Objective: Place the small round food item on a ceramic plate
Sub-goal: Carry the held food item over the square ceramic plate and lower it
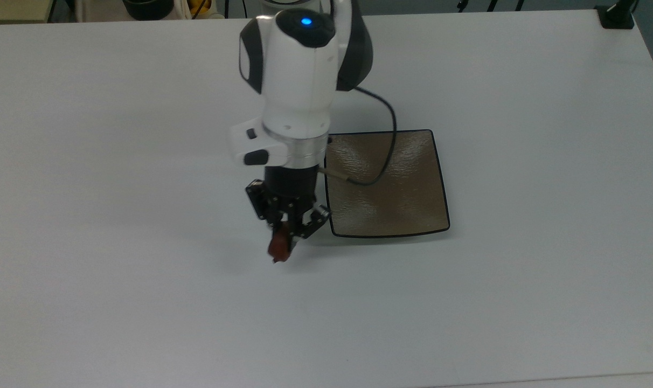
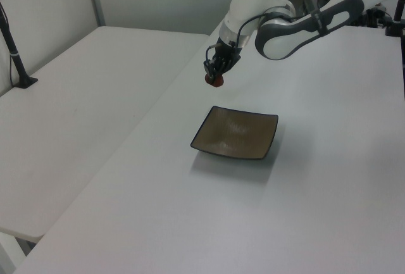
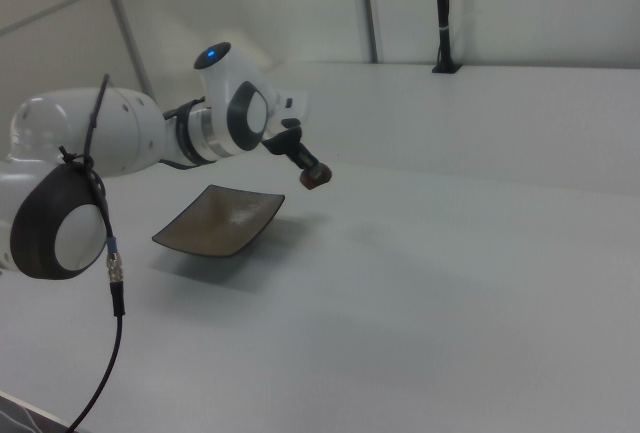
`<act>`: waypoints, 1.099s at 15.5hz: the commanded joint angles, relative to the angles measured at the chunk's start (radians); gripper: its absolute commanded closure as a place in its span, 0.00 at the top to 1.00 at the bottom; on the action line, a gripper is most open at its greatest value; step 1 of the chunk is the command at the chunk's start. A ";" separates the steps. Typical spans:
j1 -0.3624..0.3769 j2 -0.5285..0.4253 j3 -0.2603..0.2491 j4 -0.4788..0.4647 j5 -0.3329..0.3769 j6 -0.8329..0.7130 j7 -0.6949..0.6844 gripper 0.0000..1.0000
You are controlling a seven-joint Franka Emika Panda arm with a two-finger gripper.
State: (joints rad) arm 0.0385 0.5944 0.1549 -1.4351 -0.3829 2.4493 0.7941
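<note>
Your fingers (image 1: pixel 290 229) were pinched on the small round food item (image 1: pixel 279 247), a reddish-brown glossy lump that hung from their tips clear of the worktop (image 1: pixel 116 280). In the left view the fingers (image 2: pixel 217 73) and the item (image 2: pixel 216 82) sat well above the white surface; in the right view the item (image 3: pixel 313 178) hung at the end of the fingers (image 3: pixel 303 168), off the surface as well.

Just beside the fingers, to the top view's right, lay the ceramic plate (image 1: pixel 407 178): square, tan-brown, textured, thin dark rim, nothing on it. The item was outside that rim, near the plate's lower-left corner in the top view. In the left view the plate (image 2: pixel 253 138) lay below and in front of the fingers; in the right view the plate (image 3: pixel 215 223) lay to the right view's left of them.

Above the fingers you had the white wrist (image 1: pixel 297 70) with its blue light lit, and a black cable (image 1: pixel 383 145) looping across the plate's near edge.
</note>
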 commanded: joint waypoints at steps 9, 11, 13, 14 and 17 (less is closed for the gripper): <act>0.095 -0.162 0.114 -0.245 -0.004 -0.041 0.008 0.30; 0.121 -0.154 0.114 -0.254 -0.004 -0.041 0.010 0.33; 0.139 -0.143 0.114 -0.258 -0.004 -0.044 0.010 0.63; 0.142 -0.136 0.115 -0.257 -0.004 -0.052 0.010 0.81; 0.142 -0.133 0.115 -0.252 -0.005 -0.067 0.007 1.00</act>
State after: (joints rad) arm 0.1780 0.4791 0.2731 -1.6732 -0.3829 2.4151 0.7941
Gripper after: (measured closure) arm 0.304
